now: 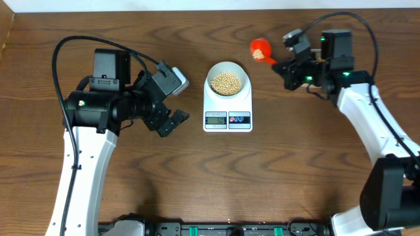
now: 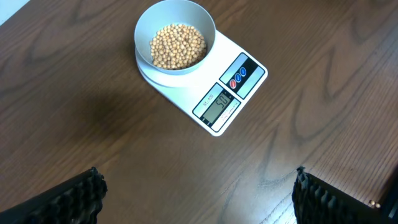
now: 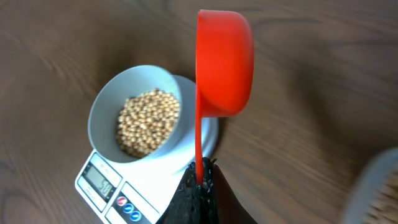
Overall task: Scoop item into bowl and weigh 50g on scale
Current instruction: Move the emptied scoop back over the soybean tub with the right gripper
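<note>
The white scale [image 1: 228,110] sits mid-table with the small white bowl [image 1: 228,81] on it, filled with tan beans [image 1: 227,82]. In the left wrist view the bowl [image 2: 175,23], beans [image 2: 178,46] and scale [image 2: 239,87] show, and the display reads about 50. My right gripper [image 1: 282,65] is shut on the handle of an orange-red scoop [image 1: 262,49], held to the right of the bowl. In the right wrist view the scoop [image 3: 222,62] stands on edge beside the bowl [image 3: 106,109], and the jaws [image 3: 200,180] clamp its handle. My left gripper [image 1: 172,122] is open and empty, left of the scale.
A pale blurred edge of another object [image 3: 376,186] shows at the lower right of the right wrist view. Brown wooden table [image 1: 216,177] all round. A white strip runs along the table's far edge [image 1: 197,5].
</note>
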